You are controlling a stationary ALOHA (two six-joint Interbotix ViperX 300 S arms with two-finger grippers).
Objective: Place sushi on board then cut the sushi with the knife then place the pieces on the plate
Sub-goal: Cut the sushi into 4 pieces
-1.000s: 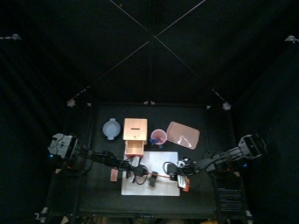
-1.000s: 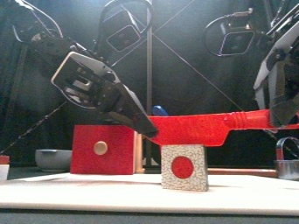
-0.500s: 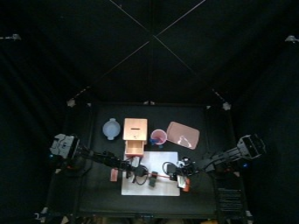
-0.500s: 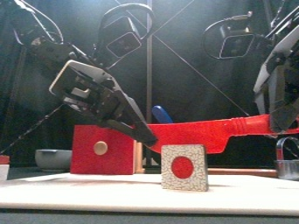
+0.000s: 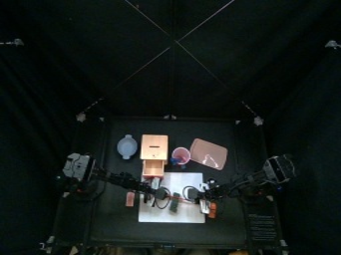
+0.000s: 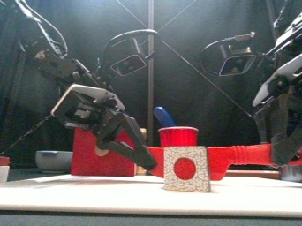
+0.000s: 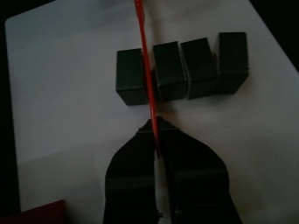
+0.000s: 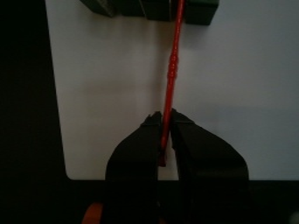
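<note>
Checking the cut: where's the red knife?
In the left wrist view, the red knife crosses the sushi roll on the white cutting board, each end held by left gripper and right gripper.

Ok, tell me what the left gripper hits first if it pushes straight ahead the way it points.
The sushi. The left gripper, shut on the knife, points right at it across the board; whether the jaws ride low enough to hit it is unclear.

1 row, L-R: bowl point(image 5: 128, 146), wooden box point(image 5: 154, 149), red cup point(image 5: 180, 153).
</note>
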